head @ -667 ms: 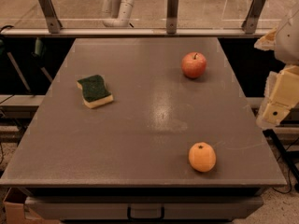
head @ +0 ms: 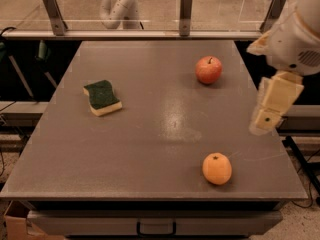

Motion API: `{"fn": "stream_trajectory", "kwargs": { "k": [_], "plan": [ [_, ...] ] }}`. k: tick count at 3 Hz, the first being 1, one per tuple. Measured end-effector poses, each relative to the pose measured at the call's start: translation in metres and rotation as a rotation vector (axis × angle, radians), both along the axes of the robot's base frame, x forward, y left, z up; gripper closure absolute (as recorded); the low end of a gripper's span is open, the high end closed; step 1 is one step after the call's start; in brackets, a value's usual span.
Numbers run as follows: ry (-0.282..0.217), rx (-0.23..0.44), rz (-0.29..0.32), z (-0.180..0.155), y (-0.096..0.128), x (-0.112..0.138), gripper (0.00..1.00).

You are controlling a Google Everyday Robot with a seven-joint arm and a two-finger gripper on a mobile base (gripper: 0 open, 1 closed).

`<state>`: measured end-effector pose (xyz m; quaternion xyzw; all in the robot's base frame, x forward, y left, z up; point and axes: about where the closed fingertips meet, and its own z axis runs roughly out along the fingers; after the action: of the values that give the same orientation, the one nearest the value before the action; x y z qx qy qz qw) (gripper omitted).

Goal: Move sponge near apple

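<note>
Currently sponge [head: 102,97] sits flat on the table [head: 150,184], left side, mid-depth, green scrub face up. Apple [head: 208,69] is well apart from it, far right, stem up. An orange fruit [head: 217,168] lies near right. Hand [head: 267,116] hangs over the table's right edge, between apple and orange fruit in depth, clear of all three. It's open.

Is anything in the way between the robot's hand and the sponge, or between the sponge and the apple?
Nothing visible. The gripper hangs at the table's right edge, the sponge lies at the left, with bare tabletop from there to the apple. The orange sits nearer the front, off both paths.
</note>
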<state>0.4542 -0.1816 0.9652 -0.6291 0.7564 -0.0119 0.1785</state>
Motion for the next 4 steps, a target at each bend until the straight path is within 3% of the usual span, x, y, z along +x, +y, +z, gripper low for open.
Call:
{"fn": "stream_trajectory", "kwargs": {
  "k": [1, 2, 3, 4],
  "plan": [
    [-0.007, 0.092, 0.150, -0.018, 0.070, 0.028, 0.00],
    [-0.007, 0.191, 0.288, -0.028, 0.155, 0.050, 0.00],
    [-0.007, 0.191, 0.288, -0.028, 0.155, 0.050, 0.00],
    [-0.020, 0.248, 0.277, -0.039, 0.170, 0.069, 0.00]
  ]
}}
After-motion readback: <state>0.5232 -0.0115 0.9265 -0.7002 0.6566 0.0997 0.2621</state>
